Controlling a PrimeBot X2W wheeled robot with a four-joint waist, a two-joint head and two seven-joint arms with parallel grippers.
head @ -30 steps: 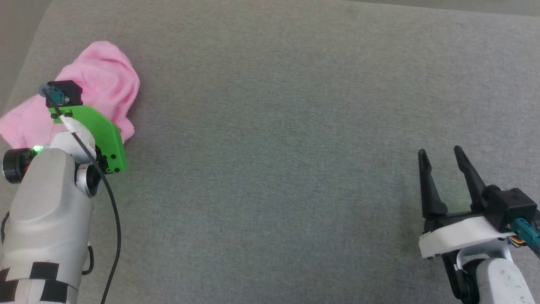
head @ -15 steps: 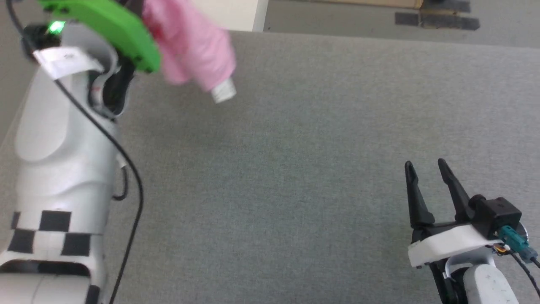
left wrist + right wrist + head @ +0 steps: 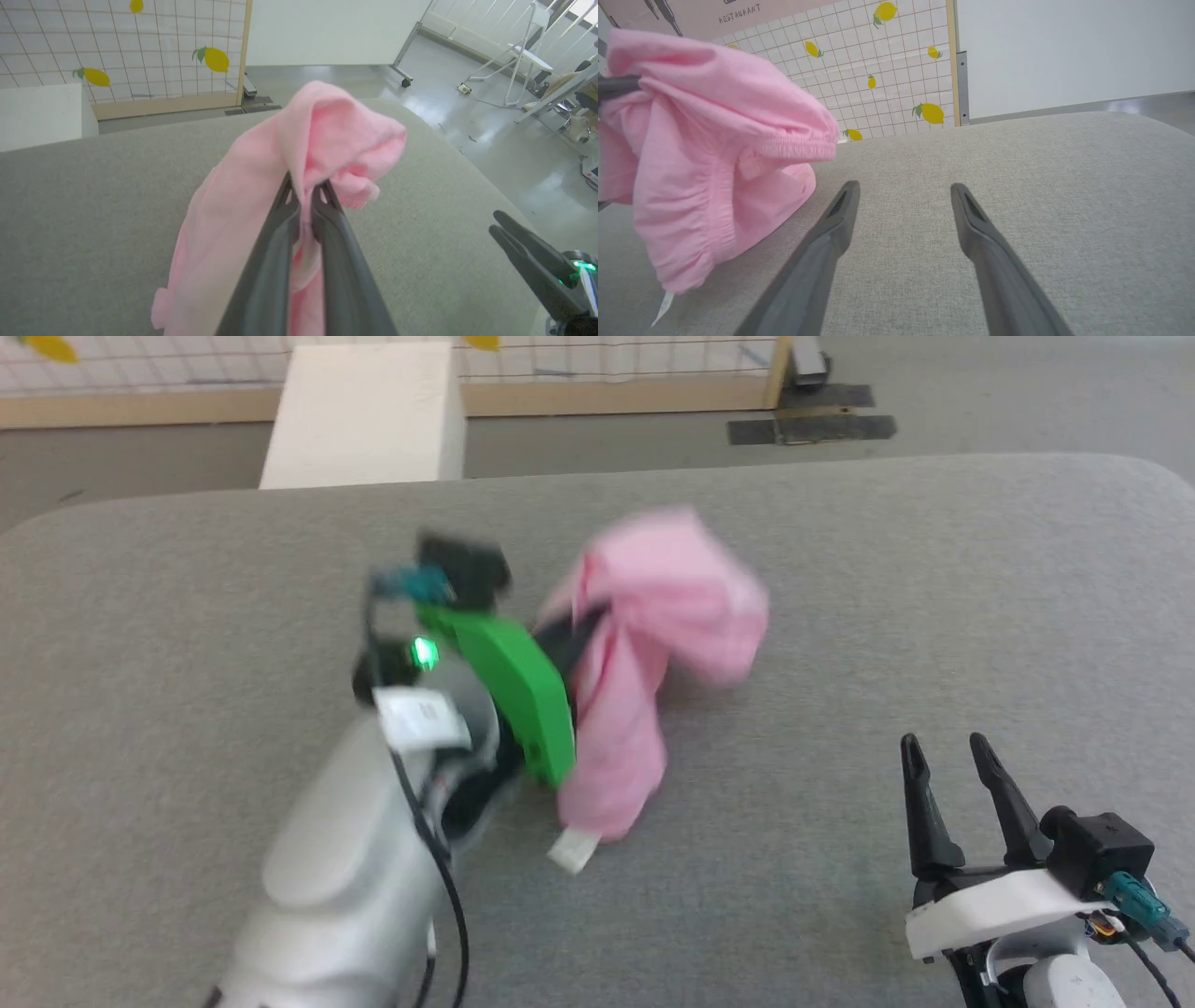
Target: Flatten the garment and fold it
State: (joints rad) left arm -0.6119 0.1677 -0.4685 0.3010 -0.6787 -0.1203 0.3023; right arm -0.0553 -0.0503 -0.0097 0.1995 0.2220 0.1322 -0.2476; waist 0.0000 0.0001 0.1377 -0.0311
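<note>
The pink garment (image 3: 658,616) hangs bunched from my left gripper (image 3: 583,625), over the middle of the grey cloth-covered table (image 3: 840,551). In the left wrist view the two dark fingers (image 3: 280,242) are shut on a fold of the garment (image 3: 327,126). A small white label (image 3: 573,850) dangles at its lower end, close to the table. My right gripper (image 3: 945,747) stands open at the near right, apart from the cloth. In the right wrist view its gripper (image 3: 904,187) is open with nothing between the fingers, and the garment (image 3: 714,140) hangs to its left.
A white box (image 3: 364,415) stands on the floor beyond the table's far edge, with a lemon-patterned grid panel (image 3: 901,60) behind it. The table's rounded right edge (image 3: 467,163) drops to the floor. The right gripper (image 3: 528,252) shows at the left wrist view's right side.
My left gripper shut on the garment at the far left, lifted it and carried it to the middle of the table. The head camera has tilted up. The right gripper stayed open.
</note>
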